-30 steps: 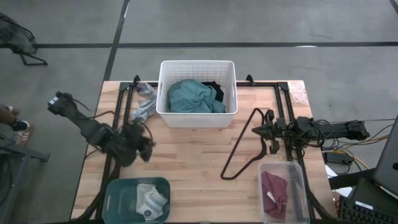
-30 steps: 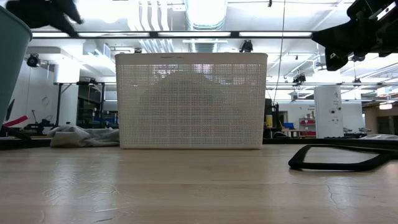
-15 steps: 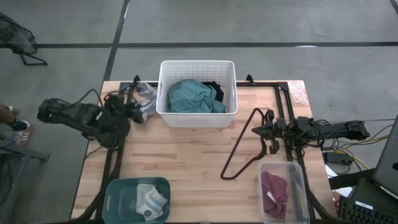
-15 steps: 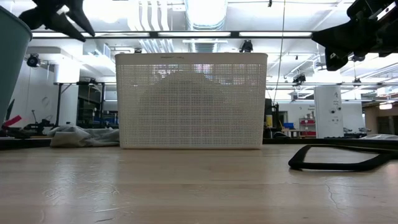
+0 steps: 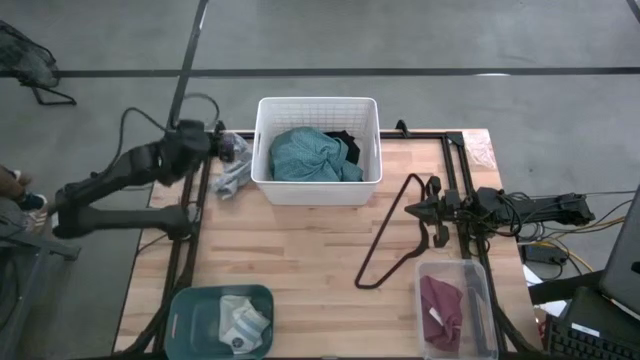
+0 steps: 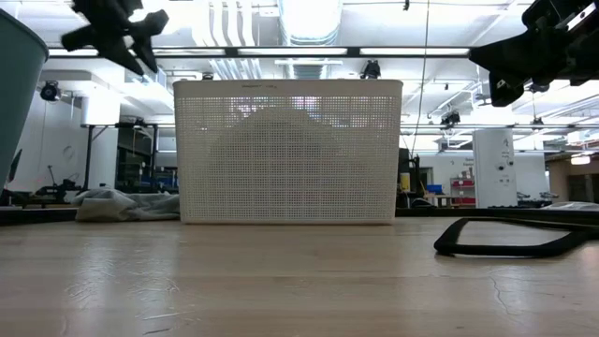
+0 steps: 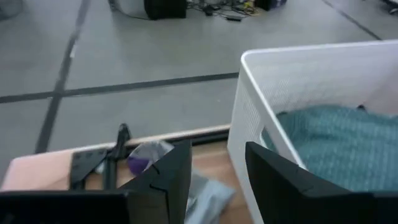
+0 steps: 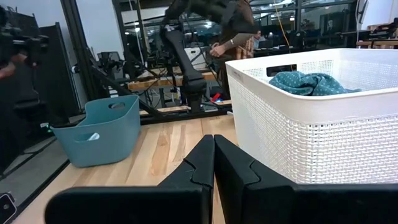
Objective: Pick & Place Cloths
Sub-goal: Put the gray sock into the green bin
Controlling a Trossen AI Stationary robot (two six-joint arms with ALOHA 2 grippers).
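The right gripper (image 8: 213,163) hangs well above the wooden table (image 8: 155,155), its two dark fingers pressed together. Just beside it stands a white perforated bin (image 8: 311,118) holding a teal cloth (image 8: 305,82) (bunched near the rim). Farther off sits a teal bin (image 8: 99,130).

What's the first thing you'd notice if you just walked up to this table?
Probably the big white basket at the table's far edge, with a teal cloth heaped inside. Next, the left gripper hanging with open jaws well above the grey rag lying beside the basket's left wall.
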